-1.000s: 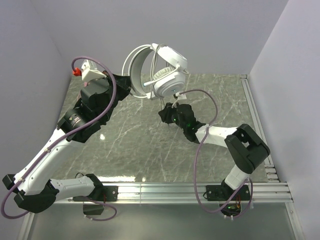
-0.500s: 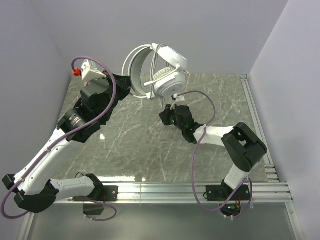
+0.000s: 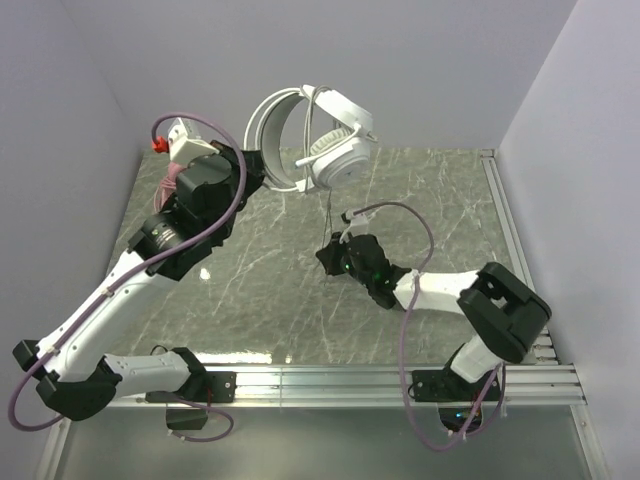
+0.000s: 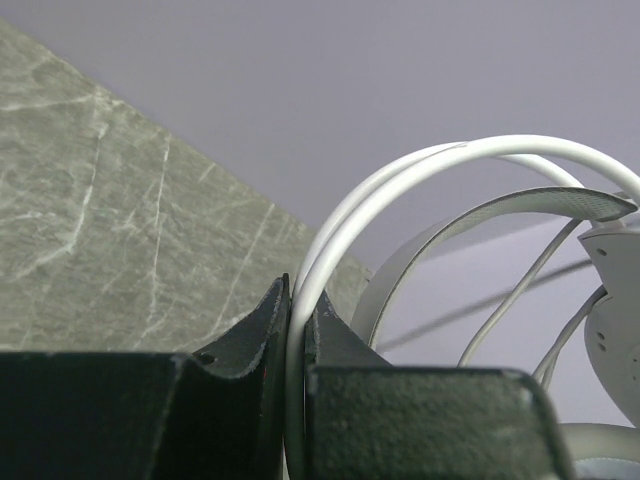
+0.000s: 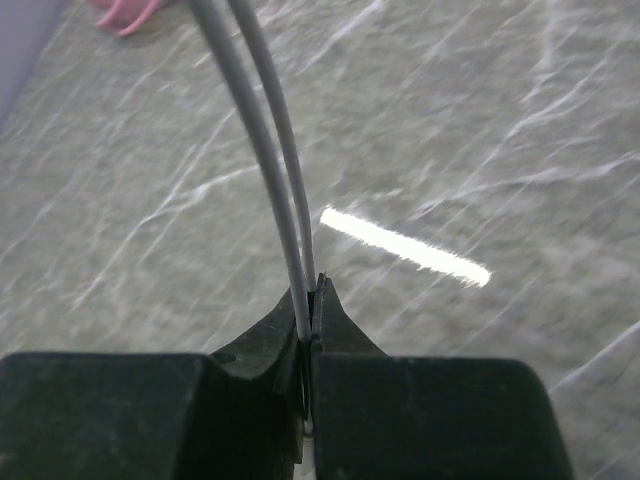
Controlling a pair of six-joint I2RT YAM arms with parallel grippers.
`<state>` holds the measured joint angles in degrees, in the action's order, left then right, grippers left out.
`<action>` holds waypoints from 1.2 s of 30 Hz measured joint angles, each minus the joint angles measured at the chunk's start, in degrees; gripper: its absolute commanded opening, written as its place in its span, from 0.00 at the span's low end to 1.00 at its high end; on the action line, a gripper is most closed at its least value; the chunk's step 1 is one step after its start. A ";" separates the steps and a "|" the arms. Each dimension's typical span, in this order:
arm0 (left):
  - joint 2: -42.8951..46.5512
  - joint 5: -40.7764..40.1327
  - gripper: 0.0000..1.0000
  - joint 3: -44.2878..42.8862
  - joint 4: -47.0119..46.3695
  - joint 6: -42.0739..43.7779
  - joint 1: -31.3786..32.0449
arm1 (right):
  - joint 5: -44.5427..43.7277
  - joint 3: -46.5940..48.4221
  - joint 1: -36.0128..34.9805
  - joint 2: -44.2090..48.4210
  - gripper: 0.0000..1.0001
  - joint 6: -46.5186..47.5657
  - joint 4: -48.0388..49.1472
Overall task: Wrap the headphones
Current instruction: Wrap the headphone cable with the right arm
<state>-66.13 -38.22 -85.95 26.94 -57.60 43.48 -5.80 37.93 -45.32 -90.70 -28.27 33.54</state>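
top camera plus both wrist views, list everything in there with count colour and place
white headphones: one, white and grey, held up in the air over the table's far side
cable: one, thin, grey, hanging from the headphones, two strands at the pincer
pink object: one, pink, on the table near the wall, mostly cut off
table: one, grey-green marble look
rail: one, silver, along the near edge
walls: three, pale lilac, left, back, right
arms: two, white and black, with purple wires
left pincer: black, shut on the headband
right pincer: black, shut on the cable
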 measured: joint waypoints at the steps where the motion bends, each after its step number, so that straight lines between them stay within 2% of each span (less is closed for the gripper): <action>1: -0.46 -1.05 0.00 0.35 -0.66 0.07 0.00 | -0.20 -0.42 -0.98 1.38 0.00 -0.57 -0.94; 8: -10.91 -6.69 0.00 -3.93 -2.64 2.01 0.00 | -2.40 -3.52 -10.75 10.60 0.00 -4.59 -8.68; 13: -15.32 -8.70 0.00 -2.21 -3.65 3.67 0.00 | -2.01 -3.10 -14.91 18.84 0.00 -5.33 -19.96; 23: -21.38 -10.69 0.00 -0.39 -6.78 4.35 -0.07 | 6.95 15.50 -16.06 25.66 0.00 -1.62 -48.22; 29: -23.85 -6.73 0.00 -0.46 -6.93 2.38 -1.51 | 9.27 18.03 -16.22 26.93 0.00 -0.57 -53.29; 36: -25.53 0.83 0.00 -4.09 -3.43 0.31 -6.99 | 10.25 8.02 -16.20 23.63 0.00 -0.72 -49.51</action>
<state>-91.66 -37.39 -90.04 23.51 -57.30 36.49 4.45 45.95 -61.52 -67.07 -28.99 -15.97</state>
